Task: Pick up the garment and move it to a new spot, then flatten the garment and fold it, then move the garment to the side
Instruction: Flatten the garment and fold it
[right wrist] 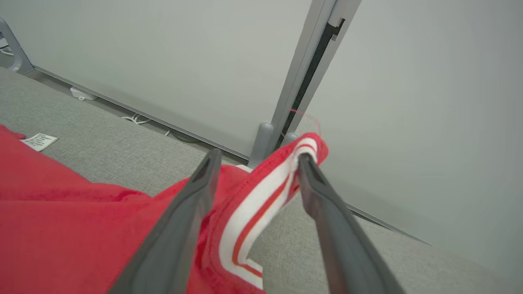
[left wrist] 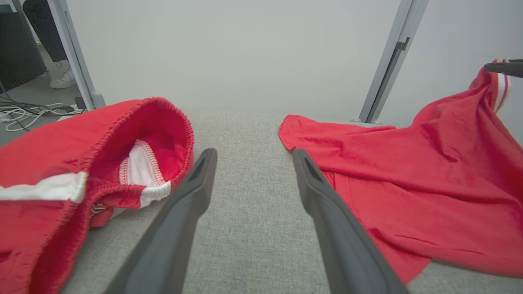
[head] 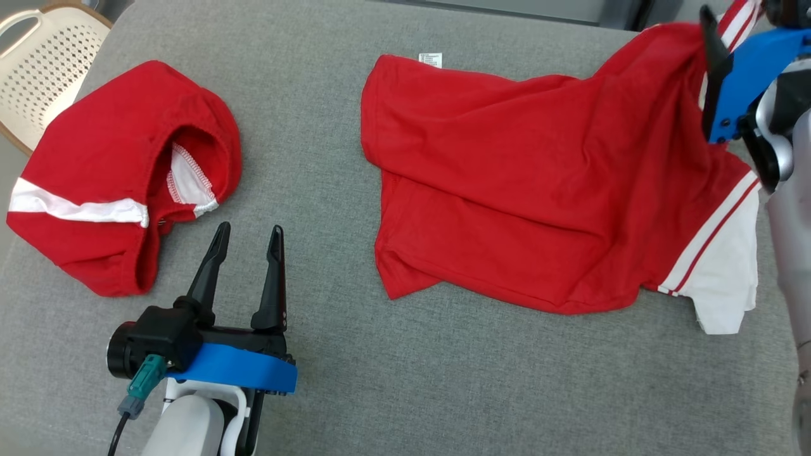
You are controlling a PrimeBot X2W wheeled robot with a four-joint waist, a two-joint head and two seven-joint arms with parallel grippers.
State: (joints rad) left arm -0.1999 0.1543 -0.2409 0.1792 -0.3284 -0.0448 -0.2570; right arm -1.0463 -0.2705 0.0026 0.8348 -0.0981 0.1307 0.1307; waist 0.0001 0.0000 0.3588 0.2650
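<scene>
The garment, a red shirt [head: 538, 190] with white sleeves and striped trim, lies crumpled on the right half of the grey table. Its far right corner is lifted off the surface. My right gripper [right wrist: 258, 157] is open at that raised corner, and the striped trim [right wrist: 261, 212] hangs over one finger [right wrist: 322, 204]. In the head view this gripper [head: 716, 44] sits at the upper right above the shirt. My left gripper [head: 249, 231] hovers open and holds nothing over bare table, between the shirt [left wrist: 429, 171] and a second red piece.
Red shorts [head: 114, 158] with a white stripe lie bunched at the left of the table [head: 443, 380]. A cream plastic laundry basket stands beyond the far left corner. A grey post [right wrist: 302, 73] and wall rise behind the table's far edge.
</scene>
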